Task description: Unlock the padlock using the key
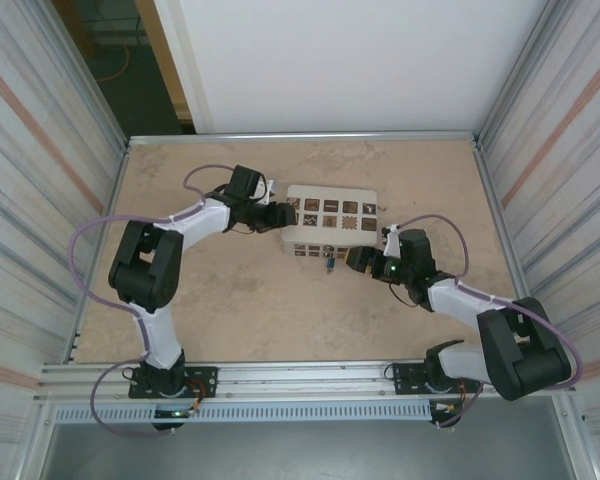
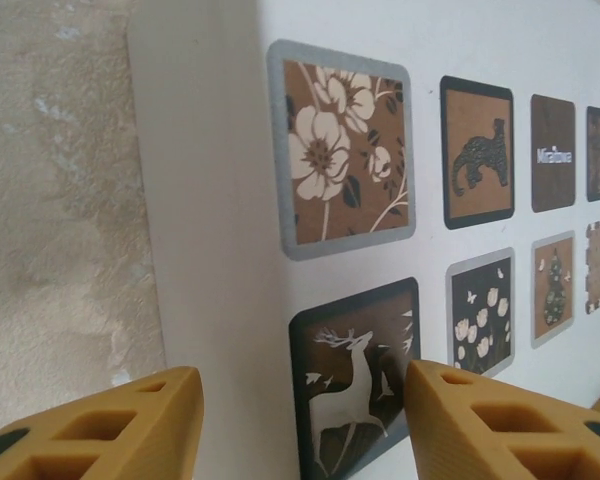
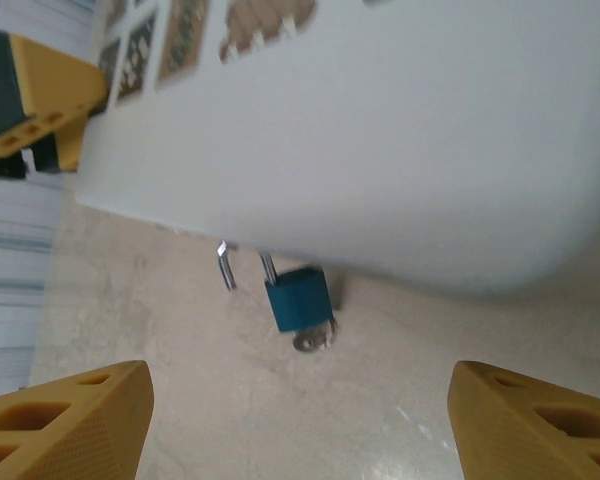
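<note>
Tabletop (image 3: 280,420), padlock (image 3: 298,300) at white box (image 3: 380,150) edge

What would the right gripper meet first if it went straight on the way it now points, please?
Probably the blue padlock, with the key at its near end, lying before the white box; depth is unclear.

Soft, even overhead light, a faint shadow under the white box (image 3: 380,150), and the right wrist view blurs the padlock (image 3: 299,297) slightly.
</note>
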Robot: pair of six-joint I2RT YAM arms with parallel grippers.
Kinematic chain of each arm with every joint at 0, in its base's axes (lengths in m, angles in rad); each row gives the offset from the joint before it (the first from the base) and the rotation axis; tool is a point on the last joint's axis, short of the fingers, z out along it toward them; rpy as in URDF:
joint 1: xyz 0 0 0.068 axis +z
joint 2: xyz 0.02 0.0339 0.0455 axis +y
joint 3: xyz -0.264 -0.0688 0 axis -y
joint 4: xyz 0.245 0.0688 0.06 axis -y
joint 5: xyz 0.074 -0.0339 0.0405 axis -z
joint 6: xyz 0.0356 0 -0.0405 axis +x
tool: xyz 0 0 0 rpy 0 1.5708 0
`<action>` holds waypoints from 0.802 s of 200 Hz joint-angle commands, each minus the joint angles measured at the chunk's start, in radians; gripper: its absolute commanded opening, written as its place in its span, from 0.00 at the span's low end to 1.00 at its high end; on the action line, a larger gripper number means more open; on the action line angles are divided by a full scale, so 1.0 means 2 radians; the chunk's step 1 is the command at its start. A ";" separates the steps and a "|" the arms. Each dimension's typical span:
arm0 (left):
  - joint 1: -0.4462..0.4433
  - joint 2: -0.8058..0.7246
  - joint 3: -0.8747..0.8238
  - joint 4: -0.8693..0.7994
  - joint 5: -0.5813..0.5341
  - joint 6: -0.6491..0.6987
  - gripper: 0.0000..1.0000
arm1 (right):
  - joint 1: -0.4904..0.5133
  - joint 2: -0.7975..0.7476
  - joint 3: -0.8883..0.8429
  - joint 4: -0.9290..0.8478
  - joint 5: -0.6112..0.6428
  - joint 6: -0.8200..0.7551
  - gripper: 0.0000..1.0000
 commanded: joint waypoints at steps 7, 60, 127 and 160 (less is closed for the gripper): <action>-0.002 0.003 -0.021 -0.017 -0.008 0.009 0.53 | -0.015 0.020 0.037 0.008 -0.014 -0.031 0.76; -0.021 -0.037 -0.084 -0.014 -0.033 -0.009 0.51 | -0.044 0.081 0.082 0.026 -0.043 -0.064 0.76; -0.040 -0.076 -0.130 -0.003 -0.033 -0.037 0.51 | -0.069 0.132 0.117 0.056 -0.057 -0.084 0.76; -0.040 -0.090 -0.125 -0.002 -0.031 -0.038 0.52 | -0.073 0.125 0.108 0.057 -0.052 -0.085 0.76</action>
